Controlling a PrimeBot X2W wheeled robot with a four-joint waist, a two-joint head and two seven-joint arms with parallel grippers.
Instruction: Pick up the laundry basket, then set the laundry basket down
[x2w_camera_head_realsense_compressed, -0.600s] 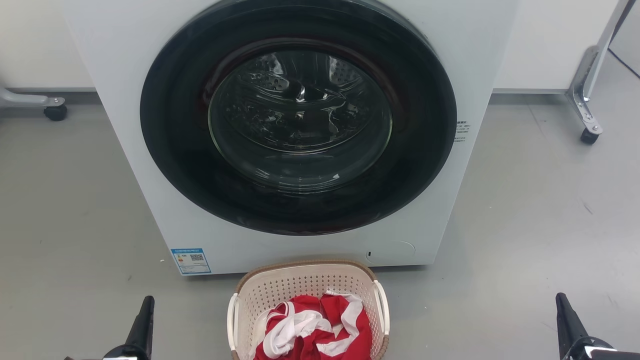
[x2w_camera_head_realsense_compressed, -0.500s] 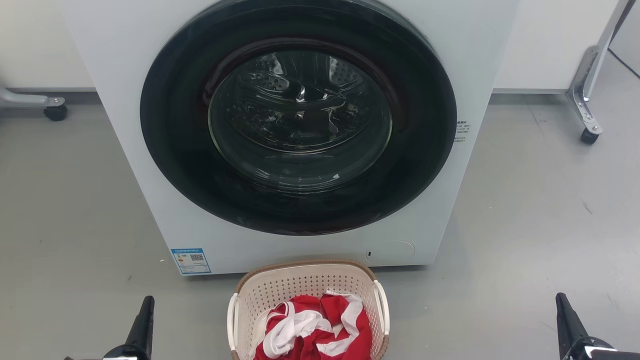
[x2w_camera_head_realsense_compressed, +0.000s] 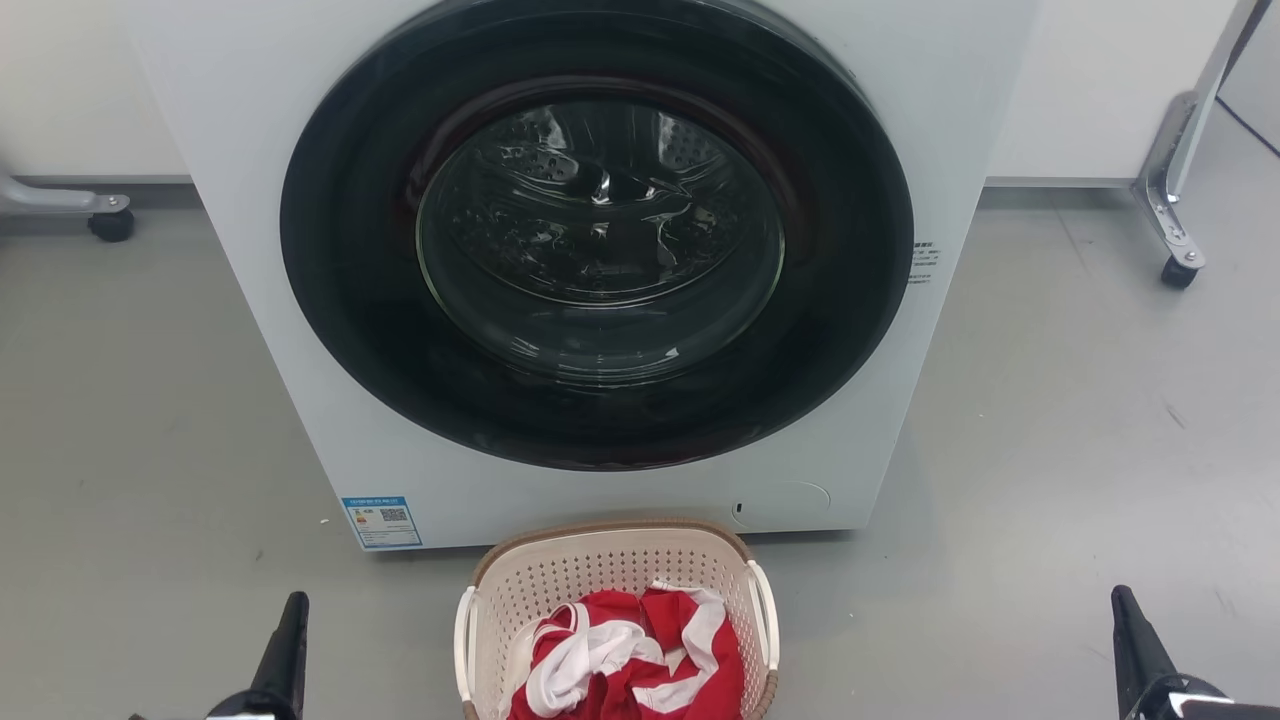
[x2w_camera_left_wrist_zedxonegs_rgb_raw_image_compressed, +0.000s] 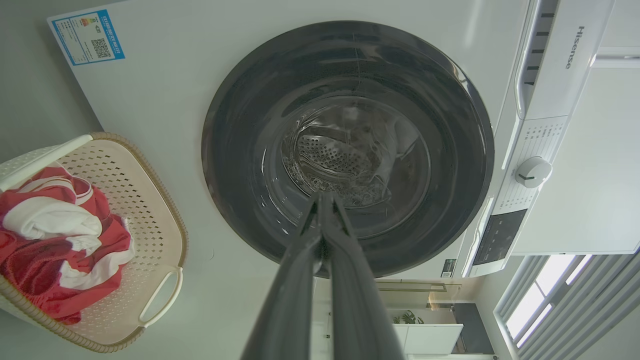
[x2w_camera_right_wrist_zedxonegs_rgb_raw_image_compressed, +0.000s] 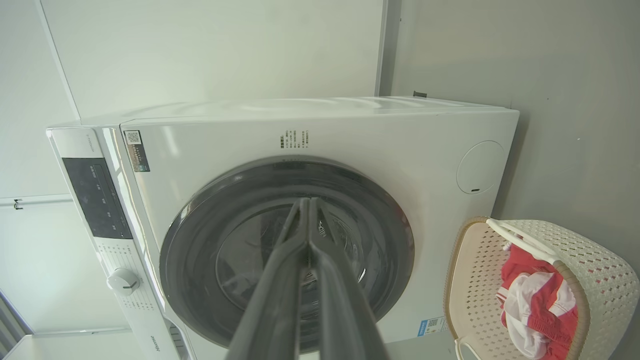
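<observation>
**Head view: laundry basket on the floor, pick-up not yet begun**

Item: laundry basket (x2w_camera_head_realsense_compressed: 600, 568), cream perforated plastic with a brown woven-look rim. It stands upright at bottom centre of the frame on the grey floor (x2w_camera_head_realsense_compressed: 150, 400), just in front of the white front-loading washing machine (x2w_camera_head_realsense_compressed: 250, 200).
Contents: a crumpled red-and-white garment (x2w_camera_head_realsense_compressed: 620, 660).
Handles: left handle (x2w_camera_head_realsense_compressed: 465, 640) and right handle (x2w_camera_head_realsense_compressed: 765, 625), both free.

Left gripper (x2w_camera_head_realsense_compressed: 292, 625): lower left corner, well apart from the basket. In the left wrist view its fingers are pressed together to the tips, with nothing between them.
Right gripper (x2w_camera_head_realsense_compressed: 1125, 615): lower right corner, well apart from the basket. In the right wrist view it is likewise closed and empty.

Step, as judged: the very start of the pick-up, with no contact made.
Next move, as judged: each gripper parts its fingers and comes inward and down to its own side's handle. Both then grip evenly, so the basket lifts level.
</observation>
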